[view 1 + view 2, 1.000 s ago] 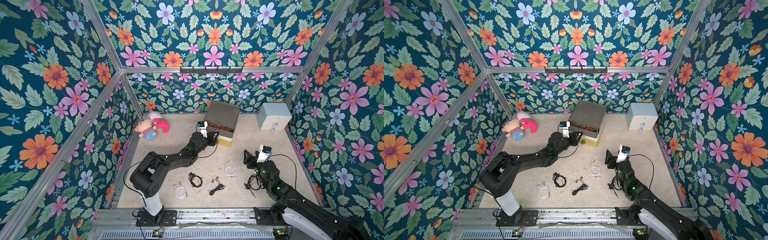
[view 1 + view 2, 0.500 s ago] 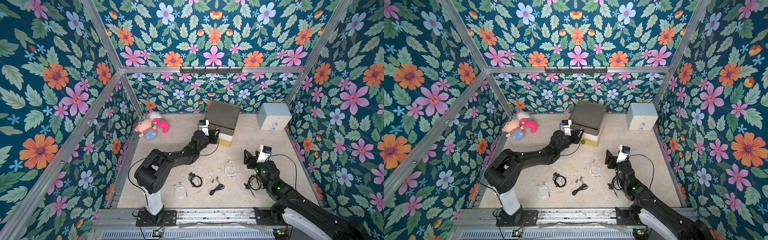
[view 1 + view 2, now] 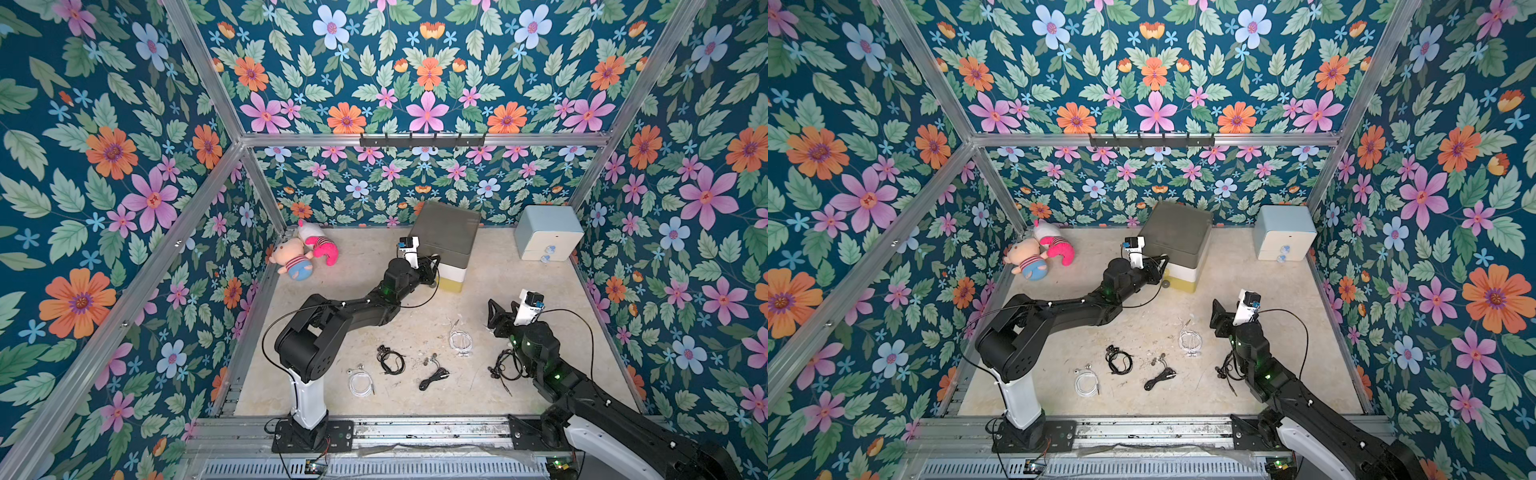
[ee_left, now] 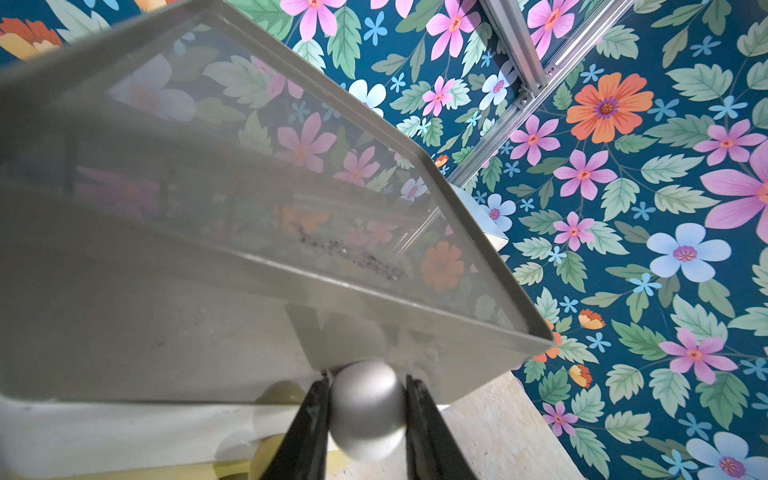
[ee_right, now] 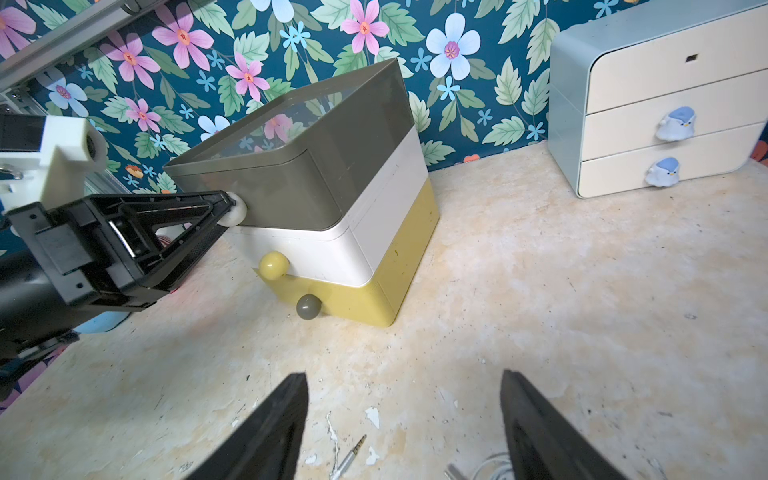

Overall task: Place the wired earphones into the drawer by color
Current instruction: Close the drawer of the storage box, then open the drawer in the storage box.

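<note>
Grey top tier of the drawer, upper centre: my left fingers pinch its ball knob, having just pushed it shut. Right fingers spread above wired earphones loose on the table.

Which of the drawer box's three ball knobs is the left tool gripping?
The pale knob on the grey top tier; the yellow knob on the white tier and grey knob on the yellow tier are untouched.
</note>
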Motion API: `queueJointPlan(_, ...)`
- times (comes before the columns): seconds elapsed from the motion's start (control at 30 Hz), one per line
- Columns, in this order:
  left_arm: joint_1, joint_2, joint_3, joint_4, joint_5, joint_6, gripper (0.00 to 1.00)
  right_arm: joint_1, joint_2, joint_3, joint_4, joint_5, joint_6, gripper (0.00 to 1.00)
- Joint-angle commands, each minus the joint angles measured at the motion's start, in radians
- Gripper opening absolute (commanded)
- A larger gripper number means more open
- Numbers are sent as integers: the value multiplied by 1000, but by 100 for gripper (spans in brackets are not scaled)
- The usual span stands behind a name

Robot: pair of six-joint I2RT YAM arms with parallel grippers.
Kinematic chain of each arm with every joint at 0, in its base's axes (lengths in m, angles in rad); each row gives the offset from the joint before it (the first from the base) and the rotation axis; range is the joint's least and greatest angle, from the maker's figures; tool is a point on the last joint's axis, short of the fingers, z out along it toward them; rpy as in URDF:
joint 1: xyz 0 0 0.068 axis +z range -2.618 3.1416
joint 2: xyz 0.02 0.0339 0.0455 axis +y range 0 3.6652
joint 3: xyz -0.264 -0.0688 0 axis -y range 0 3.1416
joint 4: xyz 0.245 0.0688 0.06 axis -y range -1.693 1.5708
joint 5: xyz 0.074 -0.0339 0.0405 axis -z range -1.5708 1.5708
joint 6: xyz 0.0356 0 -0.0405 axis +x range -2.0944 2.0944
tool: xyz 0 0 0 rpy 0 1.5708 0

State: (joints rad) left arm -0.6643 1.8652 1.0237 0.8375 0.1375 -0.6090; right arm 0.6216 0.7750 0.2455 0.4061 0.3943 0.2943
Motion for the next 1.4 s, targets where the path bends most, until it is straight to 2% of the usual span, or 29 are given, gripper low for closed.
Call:
queueJointPlan(0.0, 5, 0, 7, 69, -15, 12, 37, 1, 1, -4, -8, 4, -3, 78)
queueJointPlan(0.33, 5, -74, -92, 95, -16, -12, 55, 1, 6, -2, -7, 6, -3, 78)
queueJointPlan(0.43, 5, -93, -136, 111, -16, -33, 57, 1, 6, -4, -6, 6, -3, 78)
queueJointPlan(0.7, 6, -65, -208, 173, -10, -125, 59, 1, 7, -3, -3, 0, 0, 78)
queueJointPlan(1.1, 14, 59, -154, 220, 7, -276, 58, 1, -8, -6, -7, 2, 0, 78)
queueJointPlan(1.37, 17, 113, -115, 224, 30, -313, 57, 1, -17, -5, -10, 0, -1, 78)
